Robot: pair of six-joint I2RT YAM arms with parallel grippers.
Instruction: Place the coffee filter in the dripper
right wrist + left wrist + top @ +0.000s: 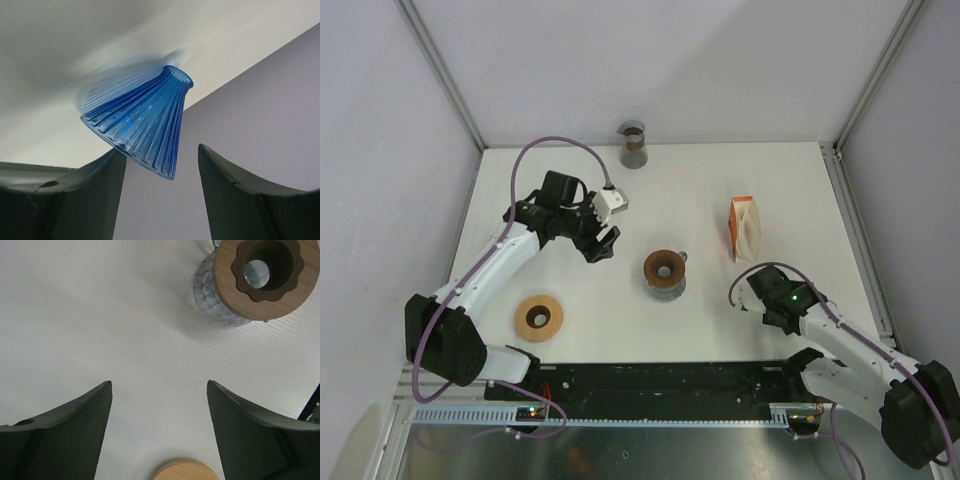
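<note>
**A:** What does only the right wrist camera catch?

**B:** One blue ribbed glass dripper [142,120], tilted and blurred. Its rim sits between the parted fingers of the right gripper [160,148], which has not clamped it.

**A:** And from overhead?

**B:** One flat wooden ring [538,317], near-left of one wood-collared glass carafe [664,271]. The left gripper [603,244] is left of the carafe, spread wide and empty. One stack of white paper filters [747,230] is to the carafe's right. One grey cup [633,145] is beyond.

White table [620,330], pale grey walls [670,60]
</note>
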